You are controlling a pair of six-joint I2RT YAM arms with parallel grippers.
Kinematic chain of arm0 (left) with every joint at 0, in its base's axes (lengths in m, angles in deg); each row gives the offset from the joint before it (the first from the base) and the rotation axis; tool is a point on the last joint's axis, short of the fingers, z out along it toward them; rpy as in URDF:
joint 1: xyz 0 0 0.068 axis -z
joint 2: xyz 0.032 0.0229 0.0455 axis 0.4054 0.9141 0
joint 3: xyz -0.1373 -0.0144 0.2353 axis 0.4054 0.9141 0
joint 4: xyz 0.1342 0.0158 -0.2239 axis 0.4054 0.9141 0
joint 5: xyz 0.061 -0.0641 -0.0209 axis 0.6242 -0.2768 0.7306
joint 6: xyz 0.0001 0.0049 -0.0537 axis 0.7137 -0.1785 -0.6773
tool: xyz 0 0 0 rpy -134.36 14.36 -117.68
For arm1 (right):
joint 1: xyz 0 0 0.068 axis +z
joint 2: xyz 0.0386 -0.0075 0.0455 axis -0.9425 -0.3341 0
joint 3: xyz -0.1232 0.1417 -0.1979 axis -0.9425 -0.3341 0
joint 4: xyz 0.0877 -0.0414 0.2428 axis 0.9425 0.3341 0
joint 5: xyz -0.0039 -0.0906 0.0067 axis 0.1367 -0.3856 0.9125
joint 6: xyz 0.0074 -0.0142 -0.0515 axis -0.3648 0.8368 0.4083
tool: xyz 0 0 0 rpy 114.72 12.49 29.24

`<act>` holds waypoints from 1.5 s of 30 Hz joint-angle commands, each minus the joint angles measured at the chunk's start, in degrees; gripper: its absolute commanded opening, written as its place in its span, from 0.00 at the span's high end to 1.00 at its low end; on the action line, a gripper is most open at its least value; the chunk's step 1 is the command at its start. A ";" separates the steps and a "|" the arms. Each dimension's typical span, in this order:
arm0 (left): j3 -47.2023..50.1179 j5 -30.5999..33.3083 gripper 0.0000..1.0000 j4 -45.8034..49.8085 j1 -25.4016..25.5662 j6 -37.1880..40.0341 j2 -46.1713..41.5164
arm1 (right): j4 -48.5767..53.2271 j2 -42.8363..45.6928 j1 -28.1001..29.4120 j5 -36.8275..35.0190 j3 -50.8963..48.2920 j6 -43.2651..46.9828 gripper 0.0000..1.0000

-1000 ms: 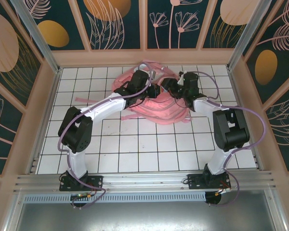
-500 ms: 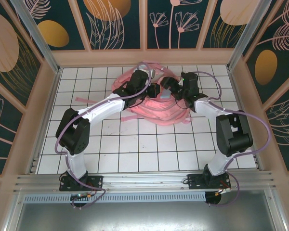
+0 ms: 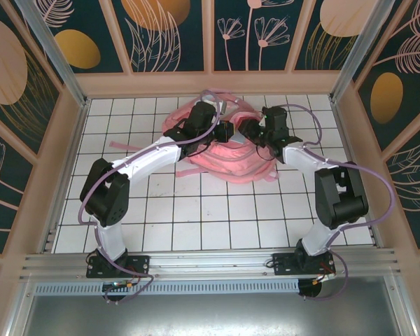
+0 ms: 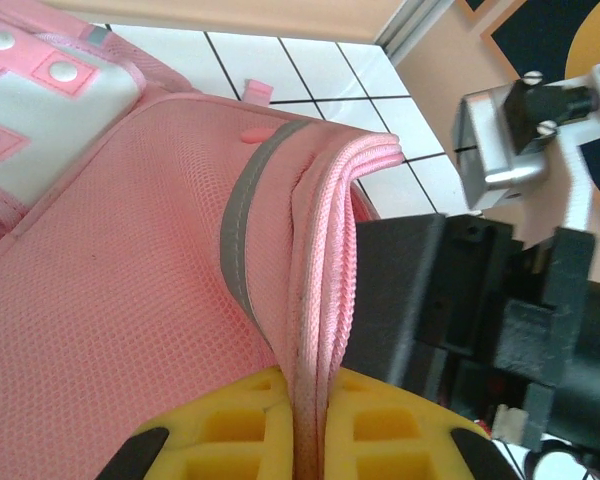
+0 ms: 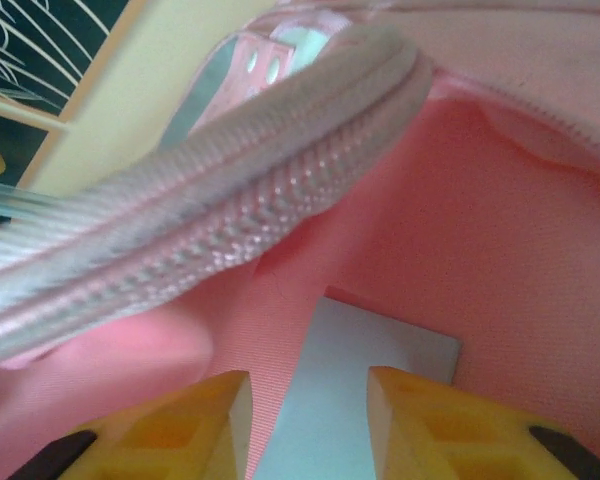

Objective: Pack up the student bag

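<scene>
The near half of the tabletop (image 3: 196, 217) is bare tile, open to either arm. At the far middle the student bag (image 3: 224, 157) blocks the way, with both arms crowded over it. The left gripper (image 4: 315, 425) pinches the bag's raised zipper rim (image 5: 230, 230). The right gripper (image 5: 305, 420) sits inside the mouth, the rim close above it and a pale flat sheet (image 5: 370, 380) ahead of its parted fingers.

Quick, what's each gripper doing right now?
Left gripper: closed, pinching the student bag by its zipper edge.
Right gripper: fingers apart inside the bag, pale flat item between them; grip cannot be told.
</scene>
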 commanded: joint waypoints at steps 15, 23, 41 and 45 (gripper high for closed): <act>0.22 3.56 0.77 -4.55 -0.38 0.46 -4.16 | 8.45 11.85 -0.37 -2.89 -2.96 14.36 0.56; 6.49 9.24 0.23 1.63 -0.51 -0.17 -7.18 | 12.53 20.11 -4.04 -9.65 -6.62 16.77 0.16; 42.78 28.88 0.01 9.11 -26.13 -11.57 -35.77 | 5.40 21.23 -8.20 -4.13 -12.19 11.37 0.01; 48.69 29.51 0.01 10.61 -32.01 -14.41 -38.49 | 4.52 20.04 -5.73 -4.43 -12.88 10.61 0.01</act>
